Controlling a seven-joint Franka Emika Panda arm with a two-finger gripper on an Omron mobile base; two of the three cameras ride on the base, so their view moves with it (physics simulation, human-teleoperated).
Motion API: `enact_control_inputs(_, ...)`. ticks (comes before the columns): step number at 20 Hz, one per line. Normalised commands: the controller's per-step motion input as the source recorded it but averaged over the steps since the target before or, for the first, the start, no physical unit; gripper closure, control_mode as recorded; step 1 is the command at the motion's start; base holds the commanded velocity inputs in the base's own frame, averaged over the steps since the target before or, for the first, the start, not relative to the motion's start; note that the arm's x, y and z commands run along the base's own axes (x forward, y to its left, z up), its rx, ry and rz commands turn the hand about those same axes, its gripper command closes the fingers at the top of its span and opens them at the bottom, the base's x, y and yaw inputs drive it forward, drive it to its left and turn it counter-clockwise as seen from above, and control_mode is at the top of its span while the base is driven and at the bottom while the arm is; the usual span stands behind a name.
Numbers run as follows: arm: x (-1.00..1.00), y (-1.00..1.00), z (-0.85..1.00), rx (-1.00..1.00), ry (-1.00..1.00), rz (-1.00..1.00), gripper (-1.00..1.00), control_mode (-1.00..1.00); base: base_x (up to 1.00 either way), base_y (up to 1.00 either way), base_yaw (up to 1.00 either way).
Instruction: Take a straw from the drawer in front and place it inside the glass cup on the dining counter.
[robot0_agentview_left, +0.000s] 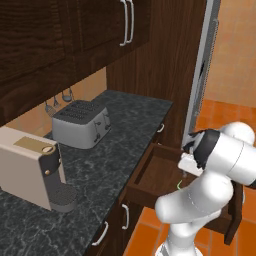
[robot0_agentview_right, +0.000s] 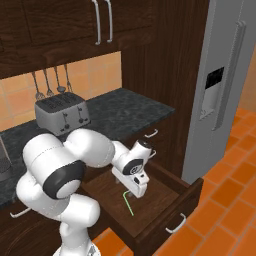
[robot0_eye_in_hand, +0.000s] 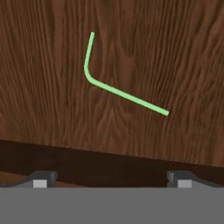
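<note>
The jaws (robot0_eye_in_hand: 111, 179) stand spread as wide as they go, nothing between them, pointing straight down into the open drawer (robot0_agentview_right: 165, 197). In the hand view the two dark tips sit at the bottom corners, well apart, with the drawer's near wall as a dark strip just above them.

The straw (robot0_eye_in_hand: 114, 90) lies flat on the drawer's wooden floor, not touching either tip. It's a thin bright green thing with a bend: a short leg, then a longer straight leg. In the right base view the straw (robot0_agentview_right: 128, 202) sits roughly mid-floor, just below the hand, running toward the drawer's front panel with its curved white handle (robot0_agentview_right: 176, 224). In the left base view only a tiny green sliver of it (robot0_agentview_left: 179, 185) peeks out beside the arm's wrist.

Further out, the drawer is pulled out from under a black speckled surface (robot0_agentview_left: 130, 125). On that surface a grey toaster (robot0_agentview_left: 81, 123) sits near the back wall and a beige coffee machine (robot0_agentview_left: 35, 167) sits closer to the front edge. Dark wooden cupboards (robot0_agentview_right: 75, 25) hang above, utensils (robot0_agentview_right: 47, 84) hang on the tiled wall, and a grey fridge (robot0_agentview_right: 225, 85) stands off to the right on the orange tile floor (robot0_agentview_right: 225, 220).
</note>
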Motion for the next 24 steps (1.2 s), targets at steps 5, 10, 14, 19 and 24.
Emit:
enact_control_inputs(5,0.3,0.0,-0.16,0.0,0.1,-0.09,-1.0,-1.0,0.0,0.0,0.0)
enact_control_inputs(10,0.17,0.01,-0.24,-0.08,0.04,-0.08,-1.0,-1.0,0.0,0.0,0.0)
enact_control_inputs(14,0.15,0.01,-0.25,-0.09,0.02,-0.08,-1.0,-1.0,0.0,0.0,0.0)
enact_control_inputs(19,0.15,0.01,-0.28,-0.04,0.03,-0.05,-1.0,-1.0,0.0,0.0,0.0)
enact_control_inputs(24,0.2,0.01,-0.24,0.0,0.03,-0.01,-1.0,-1.0,0.0,0.0,0.0)
